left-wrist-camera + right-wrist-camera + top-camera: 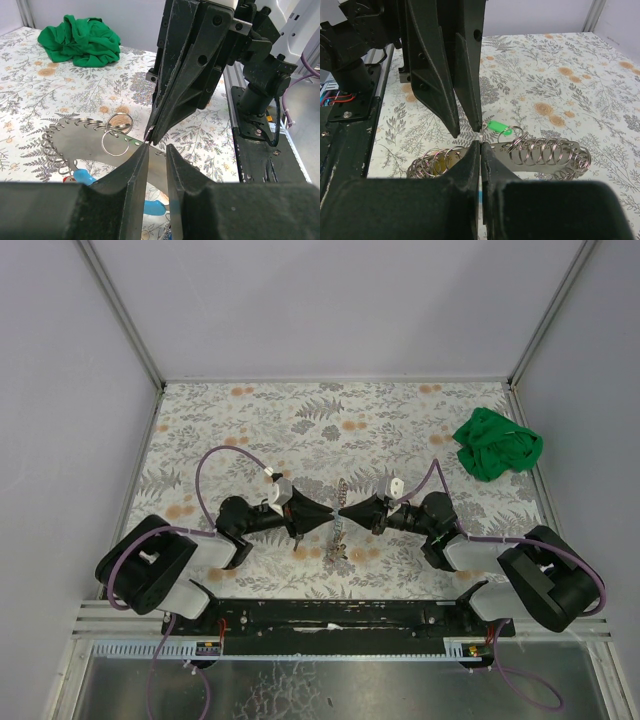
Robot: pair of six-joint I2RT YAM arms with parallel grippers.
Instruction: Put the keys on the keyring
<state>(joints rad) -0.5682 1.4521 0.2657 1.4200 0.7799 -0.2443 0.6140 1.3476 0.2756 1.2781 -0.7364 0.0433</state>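
- Top external: left gripper and right gripper meet tip to tip over a metal strip strung with rings.
- Left fingers narrowly spread, nothing seen between them.
- Right fingers pressed together. Whether they pinch a ring is too small to tell.
- Green key lies on the table just behind the strip, near the left fingertips.
- Second key: blue, by the strip.
- Green cloth far right, well apart.

Overhead from behind, close opposed wrist views sharing keyrings
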